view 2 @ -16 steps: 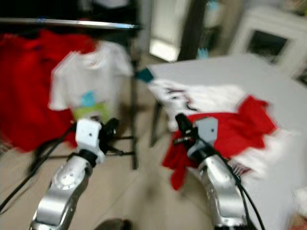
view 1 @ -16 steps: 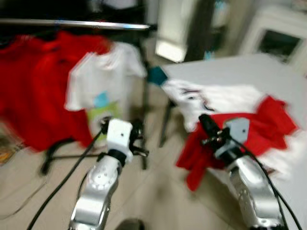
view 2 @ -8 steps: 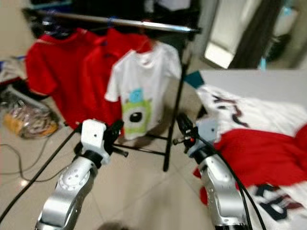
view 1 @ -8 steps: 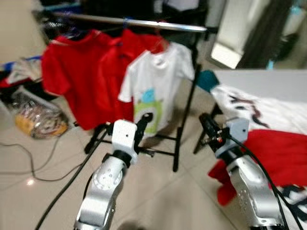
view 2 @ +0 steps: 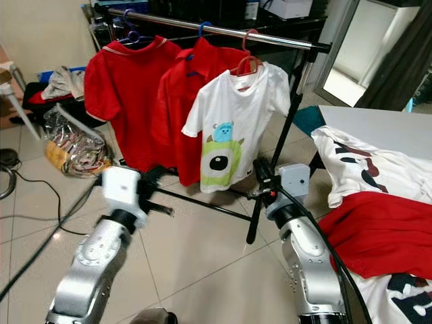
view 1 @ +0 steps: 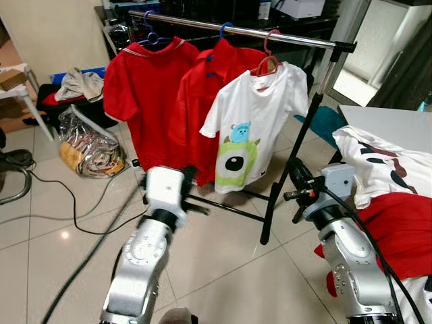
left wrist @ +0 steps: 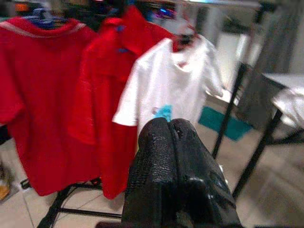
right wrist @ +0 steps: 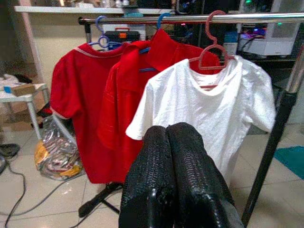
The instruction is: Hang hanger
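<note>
Ahead of both my pincers stands a clothes rail [view 1: 229, 30], a silver bar on a black frame, with three garments hung along it. My left pincer [left wrist: 173, 128] is raised in front of me with its two black fingers pressed flat together, holding nothing. My right pincer [right wrist: 167, 133] is raised too, fingers likewise closed on nothing.

Straight beyond the right pincer hangs a white T-shirt [right wrist: 209, 99] — on the near side it carries a green one-eyed cartoon print. It sits on a pink hanger [right wrist: 212, 52], a thin wire-like frame whose curved hook is looped over the bar, with the triangle of its shoulders showing in the neck opening. Beside it, toward my left pincer's side, a red polo shirt [view 1: 199, 101] hangs on a blue hanger [view 1: 223, 30], only the hook and a bit of the neck visible. Further that way another red shirt with pale collar trim [view 1: 142, 88] hangs on a blue-purple hanger [view 1: 150, 37].

Off to the outer side of my right pincer, a grey surface [view 1: 398, 125] carries a heap of clothes — a white printed shirt [view 1: 378, 169] and a red garment [view 1: 395, 226] spilling over the edge. Beyond my left pincer, on the tiled floor [view 1: 223, 270], lies a clear plastic bag of stuff [view 1: 91, 145] and a black cable [view 1: 67, 209].
</note>
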`<state>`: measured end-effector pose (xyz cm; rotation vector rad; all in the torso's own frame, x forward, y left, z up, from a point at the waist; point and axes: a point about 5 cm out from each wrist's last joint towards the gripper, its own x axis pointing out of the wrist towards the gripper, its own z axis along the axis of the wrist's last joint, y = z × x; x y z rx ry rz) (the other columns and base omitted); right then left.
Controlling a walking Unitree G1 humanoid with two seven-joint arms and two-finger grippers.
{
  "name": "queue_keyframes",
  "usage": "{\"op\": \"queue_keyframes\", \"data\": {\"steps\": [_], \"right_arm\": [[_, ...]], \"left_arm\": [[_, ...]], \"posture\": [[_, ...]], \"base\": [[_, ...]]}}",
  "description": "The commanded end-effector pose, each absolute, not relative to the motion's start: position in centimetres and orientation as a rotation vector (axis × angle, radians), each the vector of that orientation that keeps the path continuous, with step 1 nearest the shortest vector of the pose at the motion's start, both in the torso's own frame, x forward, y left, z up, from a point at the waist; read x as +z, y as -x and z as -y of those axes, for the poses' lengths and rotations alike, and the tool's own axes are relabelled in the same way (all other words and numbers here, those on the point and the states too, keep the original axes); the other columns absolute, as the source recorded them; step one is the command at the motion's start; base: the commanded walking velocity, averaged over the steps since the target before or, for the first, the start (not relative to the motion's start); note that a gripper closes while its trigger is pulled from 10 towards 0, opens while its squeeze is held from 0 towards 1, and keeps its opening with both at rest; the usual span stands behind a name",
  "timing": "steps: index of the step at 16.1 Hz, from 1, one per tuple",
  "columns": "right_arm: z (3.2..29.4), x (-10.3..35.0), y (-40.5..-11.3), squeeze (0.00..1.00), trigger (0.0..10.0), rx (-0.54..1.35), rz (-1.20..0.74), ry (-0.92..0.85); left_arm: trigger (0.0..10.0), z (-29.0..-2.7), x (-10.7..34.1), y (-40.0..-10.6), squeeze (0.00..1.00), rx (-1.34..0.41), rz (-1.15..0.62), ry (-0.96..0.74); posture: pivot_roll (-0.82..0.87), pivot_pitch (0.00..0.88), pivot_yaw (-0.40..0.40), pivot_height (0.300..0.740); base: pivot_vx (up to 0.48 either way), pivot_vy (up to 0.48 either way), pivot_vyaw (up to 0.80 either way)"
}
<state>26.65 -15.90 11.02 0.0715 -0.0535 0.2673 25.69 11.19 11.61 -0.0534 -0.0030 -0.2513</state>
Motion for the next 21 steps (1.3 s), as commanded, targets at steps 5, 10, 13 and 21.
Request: {"op": "queue_keyframes", "data": {"steps": [5,10,13,21], "right_arm": [[15.86,11.20,-27.18,0.00,10.0,0.243,0.046,-0.070],[15.84,11.23,-27.42,0.00,10.0,0.253,0.045,-0.065],[15.60,11.18,-27.48,0.00,10.0,0.263,0.043,-0.064],[15.34,11.18,-27.75,0.00,10.0,0.270,0.043,-0.068]], "left_arm": [[10.0,-11.57,10.95,-25.68,0.00,-0.191,-0.023,0.104],[10.0,-11.67,10.96,-25.58,0.00,-0.178,-0.018,0.101],[10.0,-11.66,10.99,-25.57,0.00,-0.175,-0.015,0.096],[10.0,-11.89,11.10,-25.47,0.00,-0.157,-0.012,0.091]], "posture": [[0.19,0.017,-0.023,0.740],[0.19,0.020,-0.029,0.740],[0.19,0.020,-0.029,0.740],[0.21,0.029,-0.029,0.740]], "base": [[0.000,0.000,0.00],[0.111,0.000,0.00],[0.309,0.000,0.00],[0.401,0.090,0.00]]}}
